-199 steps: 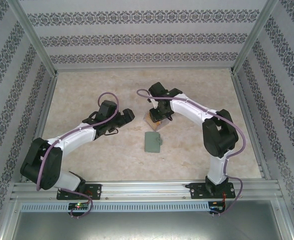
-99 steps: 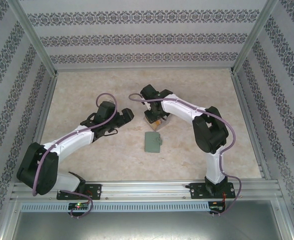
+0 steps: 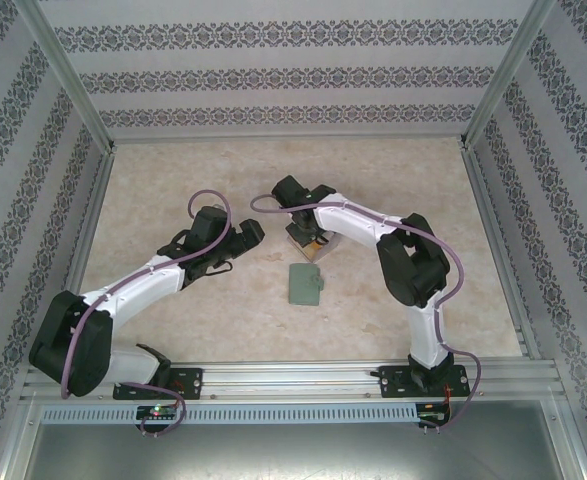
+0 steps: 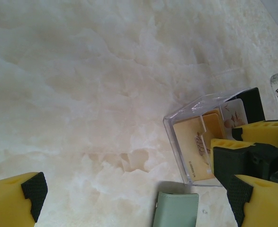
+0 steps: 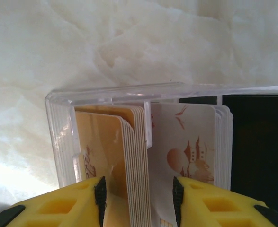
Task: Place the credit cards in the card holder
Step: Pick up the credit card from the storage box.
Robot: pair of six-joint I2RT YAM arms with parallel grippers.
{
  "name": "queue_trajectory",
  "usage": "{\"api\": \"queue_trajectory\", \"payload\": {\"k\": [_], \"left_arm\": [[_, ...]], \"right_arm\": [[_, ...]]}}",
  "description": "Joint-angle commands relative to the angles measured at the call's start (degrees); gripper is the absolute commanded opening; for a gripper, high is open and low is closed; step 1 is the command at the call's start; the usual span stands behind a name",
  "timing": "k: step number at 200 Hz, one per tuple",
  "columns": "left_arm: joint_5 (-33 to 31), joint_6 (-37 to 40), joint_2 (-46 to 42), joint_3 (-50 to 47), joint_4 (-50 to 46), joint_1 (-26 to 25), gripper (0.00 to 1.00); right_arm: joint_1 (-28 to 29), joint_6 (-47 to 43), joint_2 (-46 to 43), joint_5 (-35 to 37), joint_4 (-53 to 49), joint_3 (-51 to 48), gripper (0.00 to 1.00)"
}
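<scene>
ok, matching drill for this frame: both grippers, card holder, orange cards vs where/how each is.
1 left gripper
2 right gripper
3 card holder
4 orange cards

A standing in the clear box
B jaws wide, beside the box, holding nothing
C lying flat, on the box's near side
D jaws apart astride cards in the box

Pairs: 1-B, 2-D, 3-C, 4-A

card holder (image 4: 176, 211) cut off at bottom edge, credit cards (image 5: 129, 151) partly hidden
</scene>
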Motion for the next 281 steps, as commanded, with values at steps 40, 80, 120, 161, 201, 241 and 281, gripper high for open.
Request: {"api": "queue_trajectory", "payload": {"k": [40,80,120,161,201,241,281], "left_arm": [[-0.62,-0.87,-0.72,0.22,-0.8,-0.85,0.99],[-0.52,-0.87,-0.65,0.23,-0.88,-0.85,0.99],[-0.35,-0.95,-0.04,0.5,-0.8,-0.79,0.99],[0.35,-0.95,0.98,1.06,-0.76,-0.83,0.99],[0.49,-0.95,1.44,1.34,-0.72,-0.79,0.99],[0.79,-0.95,2.1,1.83,-0.71,-0.85,0.99],[1.21,-0.87,2.9,2.47,-0.71,-0.9,0.99]], "right_arm": [[-0.2,-0.12,-2.93,2.95,1.41,-1.81,0.33],[-0.58,-0.05,-3.4,3.74,1.81,-2.24,0.34],[-1.14,0.03,-3.32,1.47,1.54,-2.15,0.27],[-1.43,0.25,-3.46,1.88,1.8,-2.48,0.21],[-1.71,0.04,-4.06,2.45,2.4,-2.92,0.17],[-2.05,-0.12,-4.24,2.56,2.55,-3.03,0.13],[-2.23,0.13,-5.54,2.29,2.69,-3.42,0.1]]}}
